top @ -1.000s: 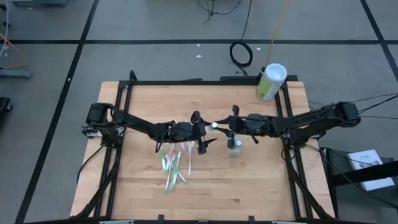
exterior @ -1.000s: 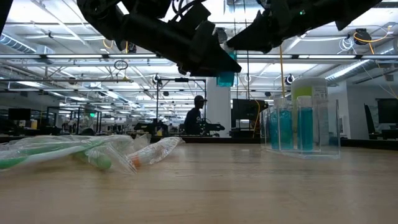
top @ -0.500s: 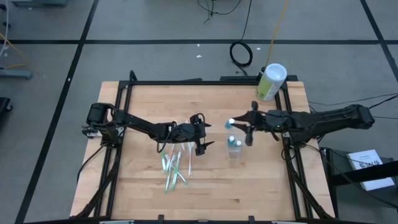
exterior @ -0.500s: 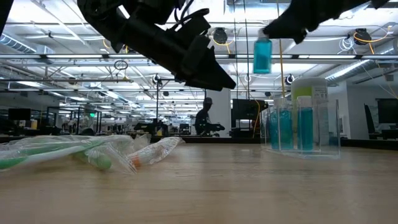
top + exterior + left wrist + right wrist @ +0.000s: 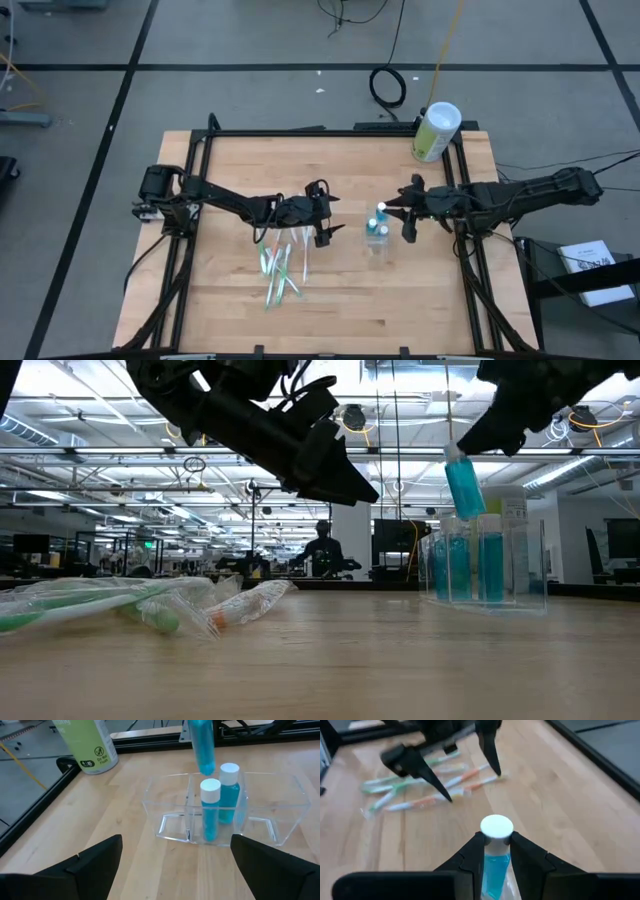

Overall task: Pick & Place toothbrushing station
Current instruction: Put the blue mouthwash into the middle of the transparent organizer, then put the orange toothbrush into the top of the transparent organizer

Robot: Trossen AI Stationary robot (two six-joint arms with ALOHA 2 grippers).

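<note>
Wooden table (image 5: 230,170) first: nearest lie the wrapped toothbrushes (image 5: 280,268), left of centre. Above them hangs the left gripper (image 5: 327,222), fingers spread wide, empty. Farther right, the right gripper (image 5: 403,213) pinches a blue tube (image 5: 464,484) just over the clear holder (image 5: 280,810), two tubes already inside. Placing step, I'd say: next, lower it straight into a free slot.

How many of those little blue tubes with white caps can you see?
3. Two blue tubes stand upright in the clear organizer: one, another just behind it. The third tube hangs tilted above the organizer, held in the right gripper.
</note>
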